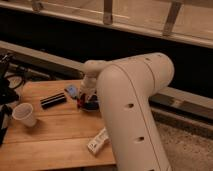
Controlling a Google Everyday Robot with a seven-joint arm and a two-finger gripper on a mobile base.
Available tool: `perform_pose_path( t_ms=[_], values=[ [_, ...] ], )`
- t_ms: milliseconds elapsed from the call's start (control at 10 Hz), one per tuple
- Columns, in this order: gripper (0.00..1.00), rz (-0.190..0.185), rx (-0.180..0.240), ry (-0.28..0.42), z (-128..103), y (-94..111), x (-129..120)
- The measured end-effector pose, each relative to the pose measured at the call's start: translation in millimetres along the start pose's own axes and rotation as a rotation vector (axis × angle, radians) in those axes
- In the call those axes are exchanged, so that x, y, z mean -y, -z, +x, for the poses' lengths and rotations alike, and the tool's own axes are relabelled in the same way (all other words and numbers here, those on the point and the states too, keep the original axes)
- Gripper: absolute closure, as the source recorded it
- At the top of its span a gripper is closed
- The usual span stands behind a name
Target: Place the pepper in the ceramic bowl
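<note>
Wooden table [55, 131], camera view: we are seeing the gripper [86, 101] hanging low over the ceramic bowl [93, 107].
We are reading the pepper [80, 103] as a red patch at the gripper, by the bowl's left rim; we cannot tell the grip state.

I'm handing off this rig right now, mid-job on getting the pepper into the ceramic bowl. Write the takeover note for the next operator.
Gripper: down low at the far side of the wooden table, right at the ceramic bowl, which the arm mostly hides.
Pepper: a reddish bit shows at the gripper's tip by the bowl's left rim. I can't tell whether it is held or already let go.
Done: pepper is at the bowl.
Left: confirm it lies inside the bowl, release it if it is still held, then lift the arm clear.
Nearby: blue item, black bar, paper cup, white bottle near the front edge.
</note>
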Motion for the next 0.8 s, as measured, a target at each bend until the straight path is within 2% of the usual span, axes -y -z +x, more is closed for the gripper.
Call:
perform_pose_path(
  t_ms=[200, 300, 500, 600, 800],
  values=[
    [0.93, -0.076, -0.005, 0.01, -9.3, 16.4, -1.9],
    [0.99, -0.109, 0.013, 0.011, -17.8, 37.0, -4.8],
    [1.0, -0.157, 0.057, -0.009, -36.0, 70.7, 2.7],
    [1.0, -0.195, 0.101, -0.045, -50.1, 92.3, 23.2],
    [0.96, -0.242, 0.141, -0.095, -71.3, 111.7, 53.8]
  ],
)
